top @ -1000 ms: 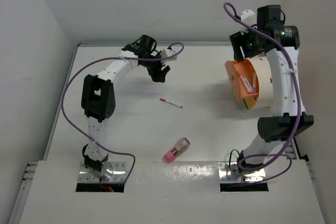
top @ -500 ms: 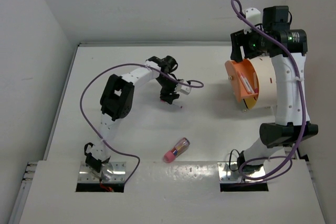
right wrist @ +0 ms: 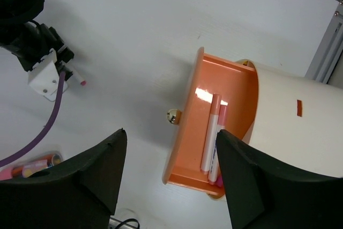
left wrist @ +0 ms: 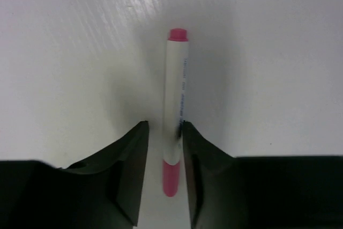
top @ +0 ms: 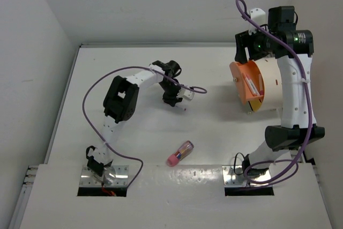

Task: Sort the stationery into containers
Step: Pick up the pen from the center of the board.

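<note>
White table (top: 134,132), plain walls. Within the last second the left gripper (left wrist: 165,132) had lowered onto the thin white pen (left wrist: 176,79) lying mid-table. Its jaws had narrowed to straddle the barrel, one side touching and a sliver of gap on the other, so not yet clamped. Pick-up judged imminent. Left arm stood folded at the elbow, wrist down. Right gripper (right wrist: 170,132) hung wide apart and empty above the drum's orange drawer (right wrist: 187,127).
</note>
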Robot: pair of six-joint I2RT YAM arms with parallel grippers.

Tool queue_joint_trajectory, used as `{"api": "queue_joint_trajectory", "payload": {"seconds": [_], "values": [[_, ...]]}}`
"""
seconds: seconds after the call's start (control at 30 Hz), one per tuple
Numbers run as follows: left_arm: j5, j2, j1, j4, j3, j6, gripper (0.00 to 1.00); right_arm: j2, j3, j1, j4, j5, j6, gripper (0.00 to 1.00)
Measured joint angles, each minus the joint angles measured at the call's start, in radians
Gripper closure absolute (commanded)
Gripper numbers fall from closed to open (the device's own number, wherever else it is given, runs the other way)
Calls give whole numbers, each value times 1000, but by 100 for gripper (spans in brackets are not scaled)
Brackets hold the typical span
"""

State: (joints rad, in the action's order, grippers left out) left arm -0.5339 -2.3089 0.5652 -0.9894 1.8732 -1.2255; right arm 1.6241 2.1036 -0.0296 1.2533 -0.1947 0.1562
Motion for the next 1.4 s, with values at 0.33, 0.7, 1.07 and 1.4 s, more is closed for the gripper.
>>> {"api": "queue_joint_trajectory", "payload": {"seconds": [0.33, 0.7, 1.07, 1.4], "values": [[15, 58, 10, 105, -92, 71, 100, -29, -93, 18, -59, -104, -35, 34], [-454, 551, -237, 919, -496, 1201, 100, -94, -237, 6, -296, -466, -278, 37], [-461, 652, -117, 1728, -580, 2107, 100, -114, -375, -161, -631, -636, -586, 36], [-417, 639, -80, 1896, -586, 2304, 100, -114, -382, -198, -696, -637, -640, 69]]}}
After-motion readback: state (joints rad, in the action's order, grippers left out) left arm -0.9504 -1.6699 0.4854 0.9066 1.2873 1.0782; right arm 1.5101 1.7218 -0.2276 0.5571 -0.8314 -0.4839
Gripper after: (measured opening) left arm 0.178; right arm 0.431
